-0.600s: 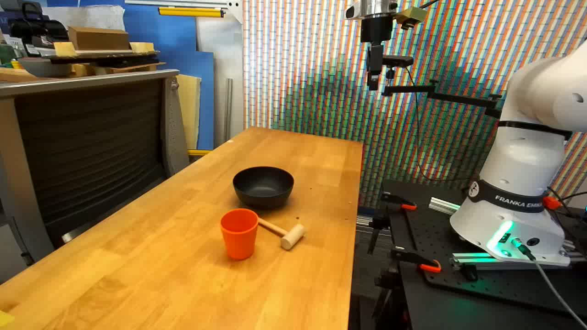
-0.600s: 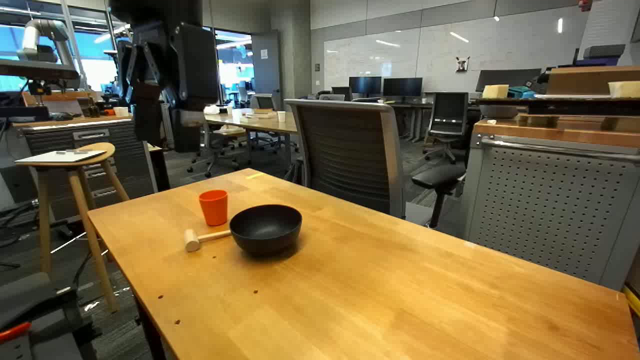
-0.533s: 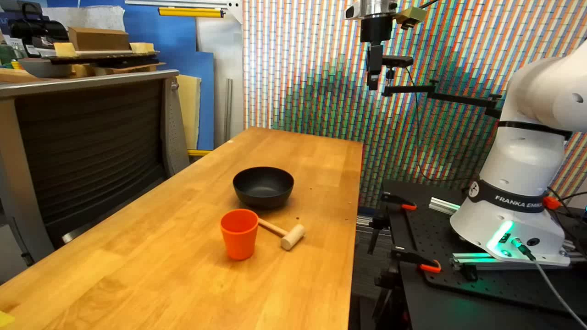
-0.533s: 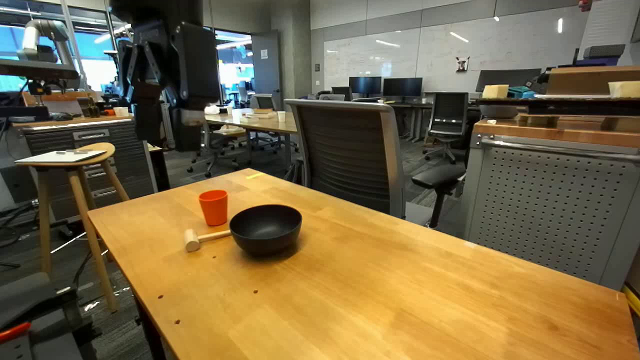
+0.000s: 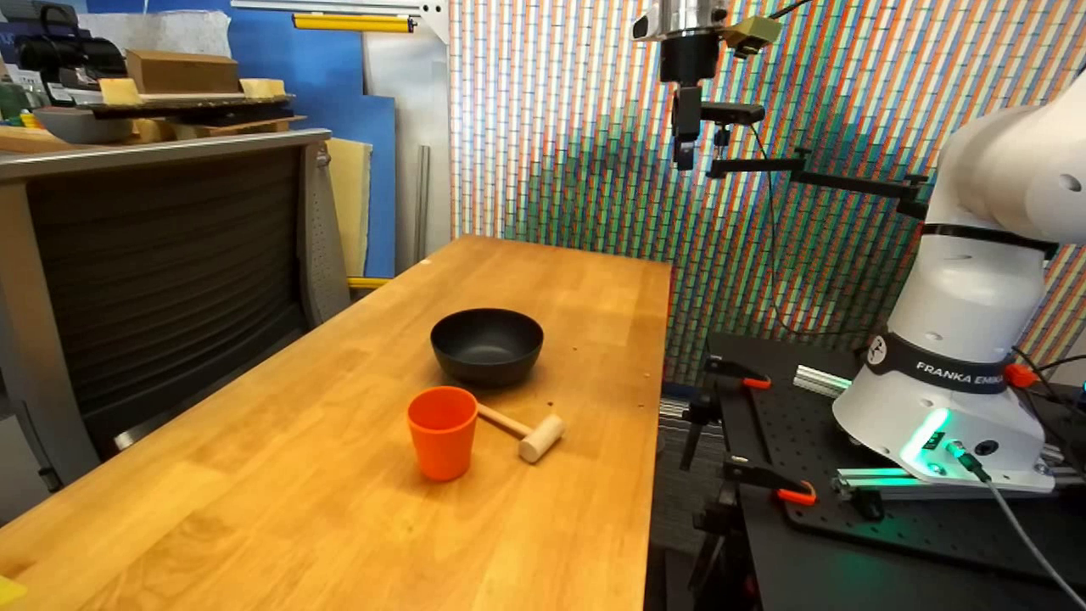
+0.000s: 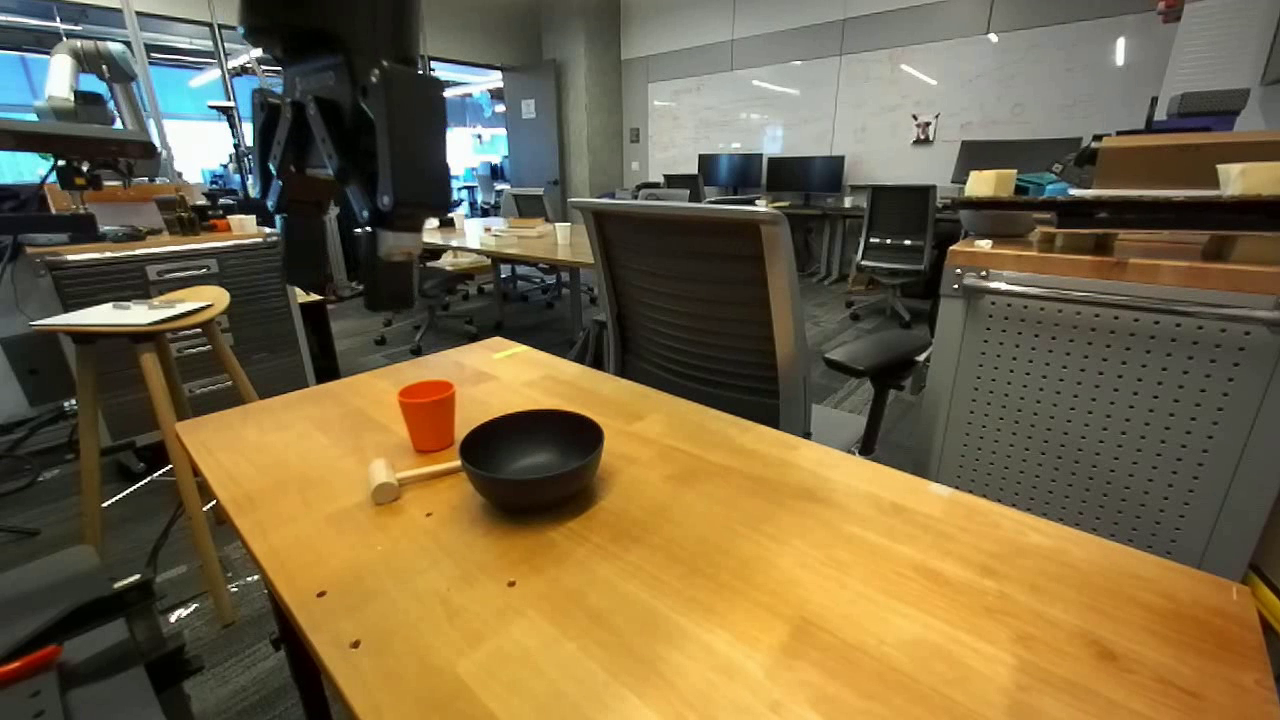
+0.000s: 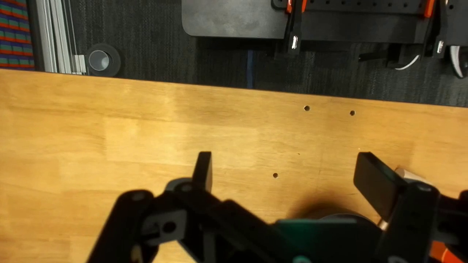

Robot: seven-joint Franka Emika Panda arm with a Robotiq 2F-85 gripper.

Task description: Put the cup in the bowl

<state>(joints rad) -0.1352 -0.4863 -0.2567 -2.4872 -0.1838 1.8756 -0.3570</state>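
Gripper [image 7: 283,171] hangs high above the wooden table [image 5: 339,492], pointing down, fingers [image 7: 376,182] set wide apart and nothing held; the spread is judged suited to straddling a cup. Orange-red cup [image 5: 443,434] stands upright on that table, mouth up, near in an exterior view, with the black bowl [image 5: 487,348] just beyond it, slightly right. Bowl sits level, hollow upward, placed as a receiver should be; being wider than the cup, it likely admits it. Wooden mallet [image 5: 541,438] lies to the right of the cup, its handle running toward the gap between cup and bowl; whether it touches either cannot be determined. In the wrist view the cup shows only in part, at right behind a finger, so alignment over it is judged not yet achieved. Gripper height presumably gives clearance over bowl rim and mallet. Finding: likely the approach stage, with grasp and transfer outstanding. Required next, by estimate: travel toward the cup, then a straight descent about its wall. Noted risk: a finger could catch the mallet handle.
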